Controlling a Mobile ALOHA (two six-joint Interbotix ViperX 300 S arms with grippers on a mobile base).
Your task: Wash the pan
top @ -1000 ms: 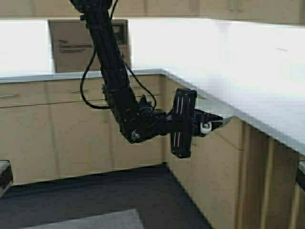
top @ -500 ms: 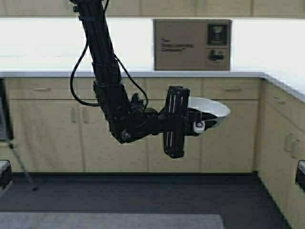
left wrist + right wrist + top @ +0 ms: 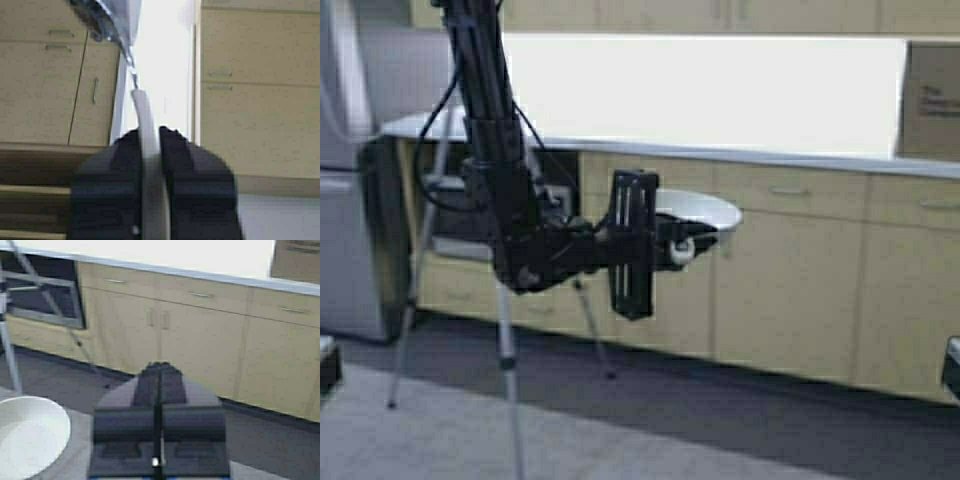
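My left gripper is clamped on the handle of the pan, holding it in mid-air before light wood cabinets under a pale countertop. A tripod stands left; a brown sign, text unreadable, sits far right. My right gripper is closed, empty.

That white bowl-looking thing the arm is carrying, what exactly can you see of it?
It is the pan, small, round and white, with a shallow bowl-like body that looks smooth and glossy. The left gripper is shut on its short pale handle and holds it in the air, roughly level and open side up, in front of light wooden cabinets. Nothing else touches it. Its inside looks empty.
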